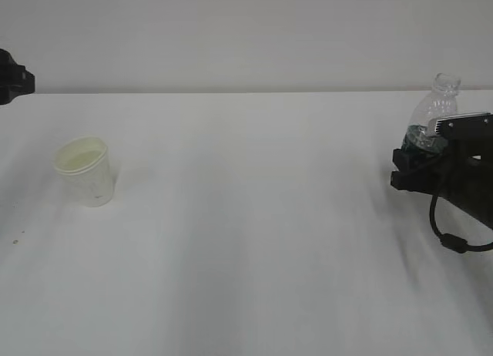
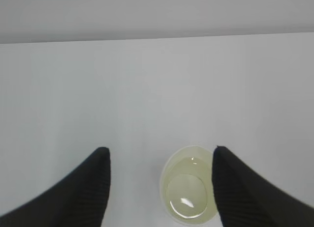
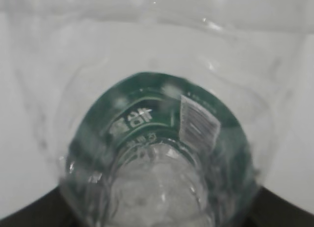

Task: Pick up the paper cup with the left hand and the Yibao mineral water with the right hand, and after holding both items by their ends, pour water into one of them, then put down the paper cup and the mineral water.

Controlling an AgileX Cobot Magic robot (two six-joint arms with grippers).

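The paper cup [image 1: 86,171] stands upright on the white table at the left, and nothing touches it. From above, the paper cup [image 2: 189,190] has water in it. My left gripper [image 2: 159,151] is open above it, and the cup lies close to the right finger [image 2: 240,187]. Only a black bit of the left hand [image 1: 11,77] shows at the far left edge. The right gripper [image 1: 416,159] is shut on the lower part of the Yibao mineral water [image 1: 437,109], a clear uncapped bottle leaning slightly. Its green label [image 3: 147,114] fills the right wrist view.
The white table [image 1: 254,233] runs back to a pale wall. A black cable [image 1: 451,236] loops down from the right arm. A few dark specks [image 1: 17,234] lie near the left front.
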